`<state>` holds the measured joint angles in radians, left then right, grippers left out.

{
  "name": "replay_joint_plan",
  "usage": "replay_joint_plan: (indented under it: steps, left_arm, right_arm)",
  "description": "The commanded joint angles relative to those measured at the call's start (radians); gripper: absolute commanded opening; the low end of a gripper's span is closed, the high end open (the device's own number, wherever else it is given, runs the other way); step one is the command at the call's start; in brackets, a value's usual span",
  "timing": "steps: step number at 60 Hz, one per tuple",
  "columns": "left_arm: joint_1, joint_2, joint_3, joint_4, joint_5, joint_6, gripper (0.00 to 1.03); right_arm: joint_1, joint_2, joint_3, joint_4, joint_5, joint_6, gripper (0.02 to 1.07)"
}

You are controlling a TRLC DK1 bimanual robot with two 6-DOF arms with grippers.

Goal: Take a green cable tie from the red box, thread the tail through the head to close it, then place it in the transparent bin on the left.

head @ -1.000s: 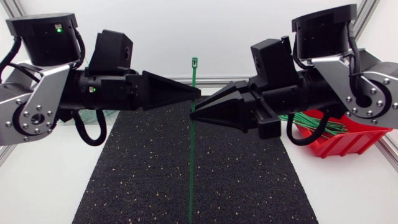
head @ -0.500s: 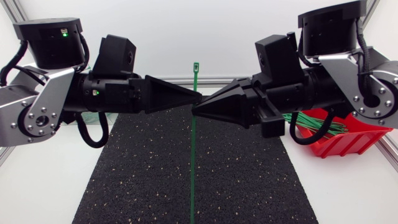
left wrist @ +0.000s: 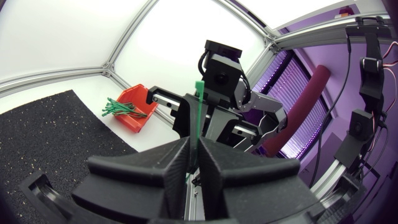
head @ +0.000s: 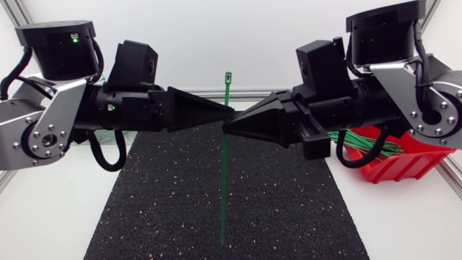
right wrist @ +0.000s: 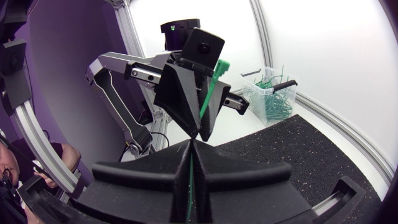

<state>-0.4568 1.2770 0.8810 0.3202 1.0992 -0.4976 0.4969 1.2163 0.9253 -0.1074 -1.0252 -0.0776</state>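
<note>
A green cable tie (head: 224, 173) hangs upright above the mat, its head (head: 227, 75) at the top and its tail straight down. My left gripper (head: 228, 112) comes in from the left and is shut on the strap just below the head. My right gripper (head: 225, 128) meets it tip to tip from the right and is shut on the strap slightly lower. In the left wrist view the tie (left wrist: 198, 109) rises from between the narrow-set fingers (left wrist: 177, 165). In the right wrist view the strap (right wrist: 208, 99) runs up from the closed gripper (right wrist: 189, 149).
The red box (head: 408, 162) with several green ties (head: 361, 139) stands at the right, partly behind my right arm. The transparent bin (right wrist: 273, 93) with ties in it sits at the far left corner. A black speckled mat (head: 289, 209) covers the middle.
My right gripper has shut onto the strap under the left gripper's tip. Both arms are nearly where they were, but the tail's end now hangs clear above the mat's front.
</note>
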Motion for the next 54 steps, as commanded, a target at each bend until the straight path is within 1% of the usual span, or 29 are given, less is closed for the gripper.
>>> replay_joint_plan:
  steps: [1,2,4,9,26,54]
  left_arm:
    - [-0.002,0.018,-0.017,0.016,0.004,-0.018,0.25]
    - [0.0,0.018,-0.017,0.016,0.004,-0.018,0.25]
    - [0.003,0.018,-0.016,0.016,0.004,-0.019,0.29]
    - [0.01,0.018,-0.014,0.034,0.004,-0.032,0.3]
    - [0.041,0.018,-0.002,0.056,0.004,-0.05,0.3]
    - [0.055,0.028,0.021,0.059,0.004,-0.052,0.3]
  right_arm:
    - [0.012,-0.004,-0.019,0.006,-0.013,0.015,0.08]
    - [0.012,-0.003,-0.02,0.006,-0.013,0.015,0.08]
    - [0.012,-0.003,-0.02,0.006,-0.013,0.015,0.08]
    - [0.014,0.002,-0.025,0.006,-0.013,0.015,0.08]
    - [0.014,0.006,-0.034,-0.003,-0.013,0.015,0.08]
    - [0.011,0.034,-0.043,-0.006,-0.012,0.015,0.08]
